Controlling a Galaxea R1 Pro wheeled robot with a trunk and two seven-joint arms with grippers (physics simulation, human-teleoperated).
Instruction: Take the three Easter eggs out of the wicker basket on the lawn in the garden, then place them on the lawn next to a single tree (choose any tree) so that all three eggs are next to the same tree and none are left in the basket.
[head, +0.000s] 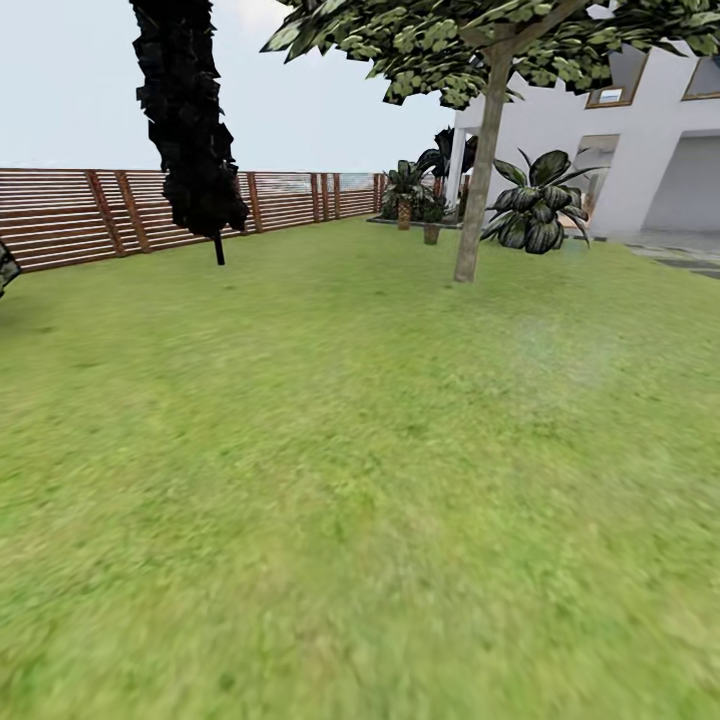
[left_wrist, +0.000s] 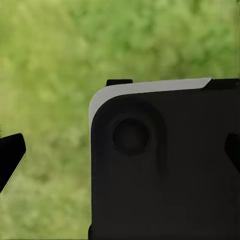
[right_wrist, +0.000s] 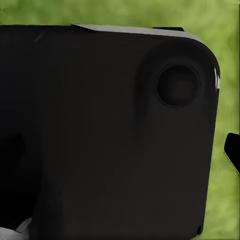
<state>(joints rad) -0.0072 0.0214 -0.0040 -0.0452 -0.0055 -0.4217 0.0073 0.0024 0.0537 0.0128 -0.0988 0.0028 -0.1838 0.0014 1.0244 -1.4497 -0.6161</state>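
From your head camera you're looking across the lawn (head: 330, 480), a wide patchy green stretch that runs all the way up to the brown slat fence (head: 90, 210) on the left. The tree (head: 478, 180) with the bare grey-tan trunk stands right of centre, well ahead of you, with its blocky leaf canopy spreading overhead. Off to its left, nearer the fence, there's a dark narrow columnar tree (head: 185, 120). Just right of the trunk sits a big broad-leafed plant (head: 538, 205), and further back a short palm (head: 404, 192) and a potted plant (head: 431, 222) stand near the white house (head: 640, 150).

Both wrist cams mostly give you a black robot body panel (left_wrist: 165, 165) with blurry grass behind it. Dark finger bits poke in at the edges of both wrist views, but honestly you can't tell whether either claw is apart or together.
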